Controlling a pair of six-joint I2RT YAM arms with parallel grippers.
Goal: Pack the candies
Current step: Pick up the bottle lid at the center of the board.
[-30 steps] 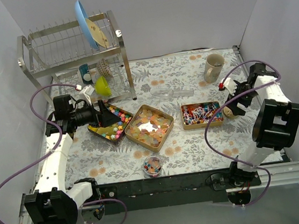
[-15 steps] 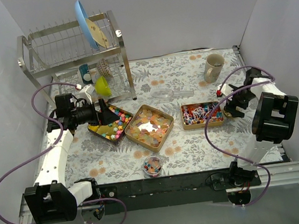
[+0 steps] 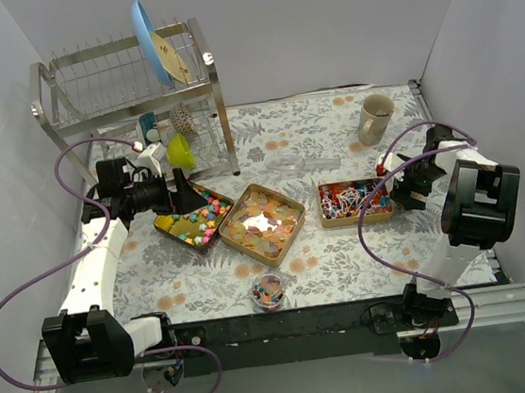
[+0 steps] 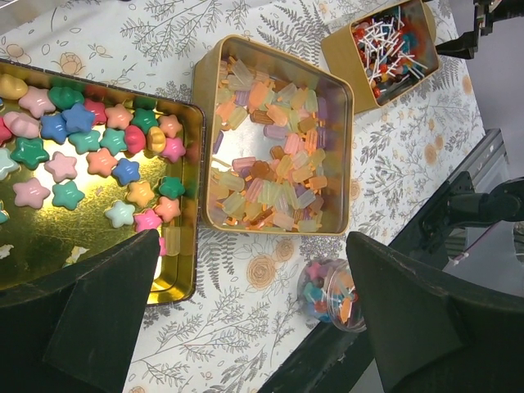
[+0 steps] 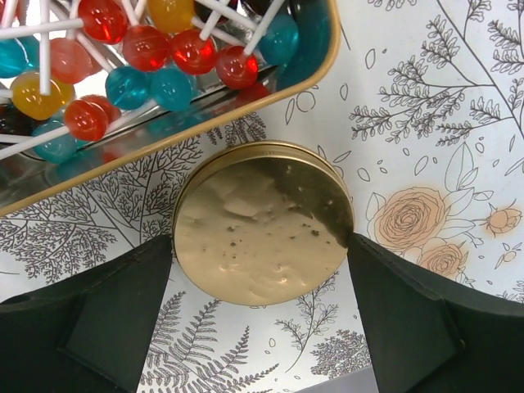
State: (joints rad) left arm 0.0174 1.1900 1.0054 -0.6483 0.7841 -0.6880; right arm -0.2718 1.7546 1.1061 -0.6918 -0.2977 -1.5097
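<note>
The candies lie in three gold tins. Pastel star candies [image 4: 90, 155] fill the left tin [image 3: 194, 220], orange-yellow translucent pieces [image 4: 274, 155] the middle tin [image 3: 263, 223], and red, blue and yellow lollipops [image 5: 147, 57] the right tin [image 3: 353, 200]. A small clear jar [image 4: 332, 291] holds mixed candies near the front edge. My left gripper [image 3: 182, 194] hovers open above the star tin's far end, nothing between its fingers [image 4: 106, 311]. My right gripper [image 5: 258, 241] is low over a round gold lid [image 5: 262, 221] beside the lollipop tin. It is open, with both fingertips right at the lid's rim.
A metal dish rack [image 3: 128, 98] with a blue plate, a yellow-green cup and small items stands at the back left. A beige mug [image 3: 374, 117] is at the back right. A clear plastic piece [image 3: 301, 164] lies behind the middle tin.
My right gripper has moved down until its fingers flank the round lid. My left gripper has drifted slightly towards the rack.
</note>
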